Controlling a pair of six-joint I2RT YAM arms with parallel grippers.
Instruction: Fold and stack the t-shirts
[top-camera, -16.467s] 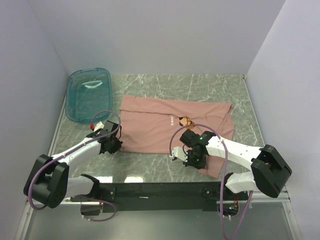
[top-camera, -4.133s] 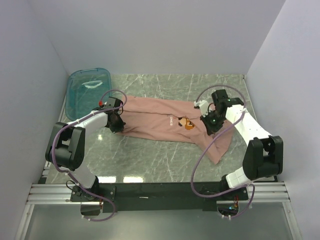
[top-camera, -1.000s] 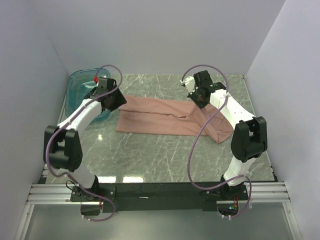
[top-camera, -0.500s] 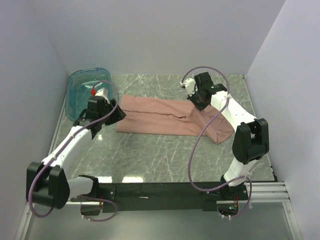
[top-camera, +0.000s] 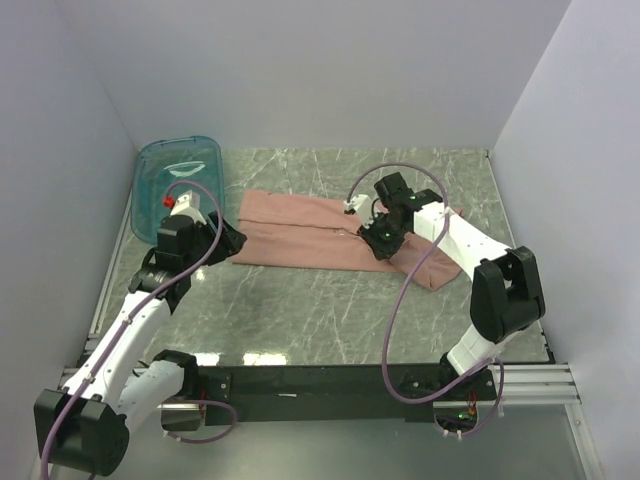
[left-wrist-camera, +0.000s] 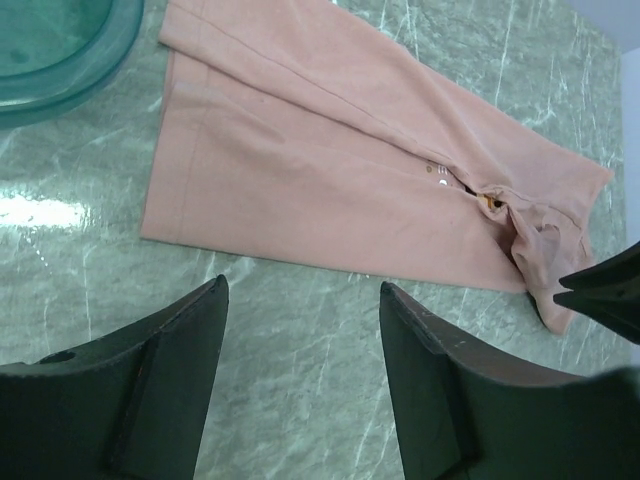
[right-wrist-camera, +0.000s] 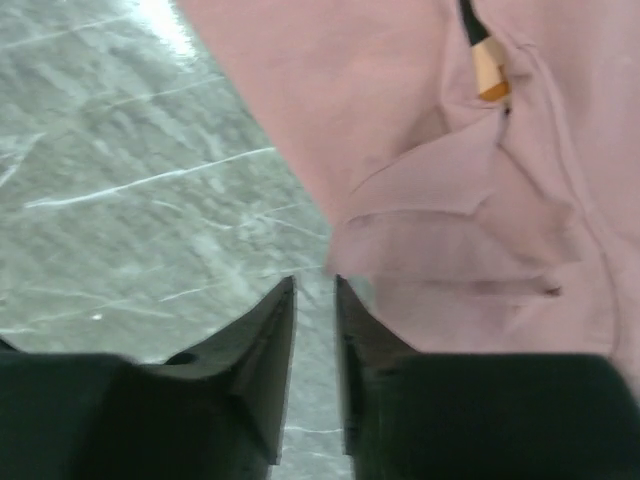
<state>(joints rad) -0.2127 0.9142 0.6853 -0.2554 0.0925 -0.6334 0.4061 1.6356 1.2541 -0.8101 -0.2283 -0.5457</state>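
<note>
Left gripper (left-wrist-camera: 300, 295) back; long, soft t-shirt (top-camera: 300, 235)

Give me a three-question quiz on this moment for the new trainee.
1. True or false: the left gripper is shut on the shirt.
2. Where does the tub stand? A) at the far left corner of the table; B) on the shirt; C) at the near right corner.
3. How many shirts lie on the table?
Key: 1 false, it is open and holds nothing; 2 A; 3 one.
</note>
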